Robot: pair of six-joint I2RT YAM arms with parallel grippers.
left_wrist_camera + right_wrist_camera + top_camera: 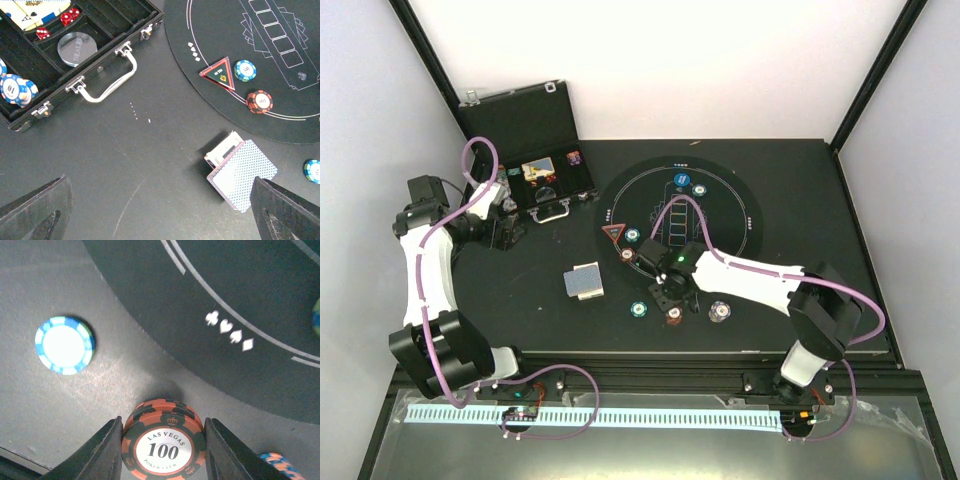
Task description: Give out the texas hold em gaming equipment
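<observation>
Right gripper (162, 432) clamped on the red 100 chip (163, 450); left gripper (160, 215) spread wide, nothing held.

The red 100 chip is pressed on both sides by the right fingers (107, 455) and is located over the bare table (125, 375), just outside the curved edge of the round mat (240, 295). Whether it rests on the surface cannot be told. A blue-and-white chip (64, 345) is seen flat on the table to one side, well apart from the fingers. The left gripper is held above the table with its jaws fully apart. A deck of cards (242, 175) lies near its right-hand finger, off the mat. Farther out, a red triangle marker (218, 73) is placed on the mat, and the open case (107, 75) stands beyond.
</observation>
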